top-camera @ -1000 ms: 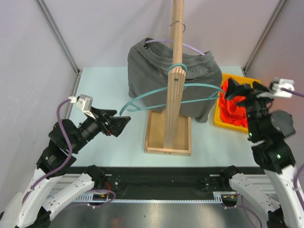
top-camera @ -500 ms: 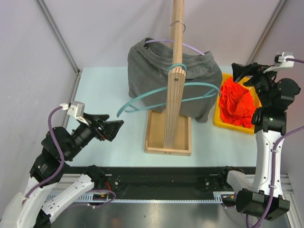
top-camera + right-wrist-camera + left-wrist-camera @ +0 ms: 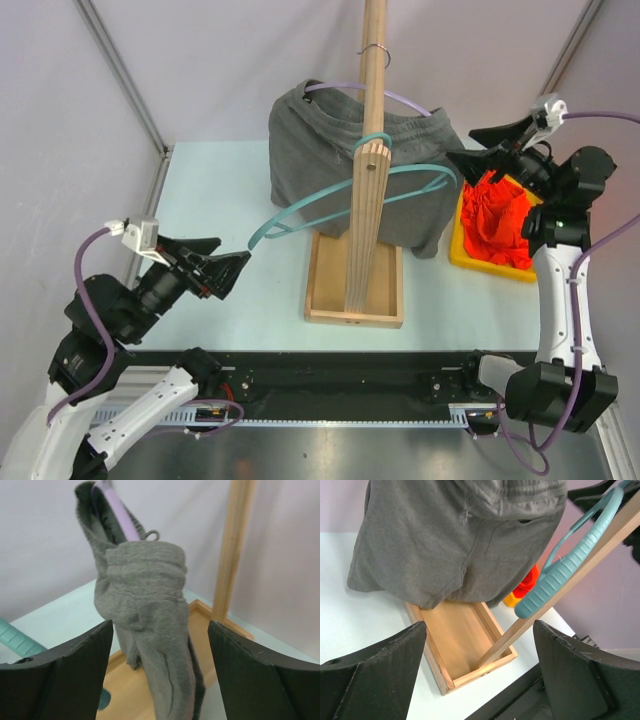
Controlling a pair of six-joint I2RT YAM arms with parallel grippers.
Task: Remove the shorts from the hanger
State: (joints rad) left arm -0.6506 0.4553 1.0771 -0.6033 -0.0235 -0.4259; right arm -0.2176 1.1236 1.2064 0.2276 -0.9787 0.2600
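Observation:
The dark grey shorts (image 3: 310,160) hang by the waistband on a lilac hanger (image 3: 400,100) on the wooden pole (image 3: 370,130). They also show in the left wrist view (image 3: 455,540) and the right wrist view (image 3: 150,610). The orange-red shorts (image 3: 497,222) lie crumpled in a yellow bin (image 3: 462,255) at the right. A bare teal hanger (image 3: 320,205) hangs lower on the pole. My right gripper (image 3: 472,146) is open and empty, just right of the grey shorts' right end. My left gripper (image 3: 232,258) is open and empty, low at the left, apart from the shorts.
The pole stands in a wooden base tray (image 3: 330,290) at the table's middle. The teal hanger's left end (image 3: 262,232) sticks out towards my left gripper. Grey walls close in the table at left, back and right.
My right gripper swung left from above the yellow bin to the grey shorts, leaving the orange-red shorts in the bin. My left arm drew back to the left.

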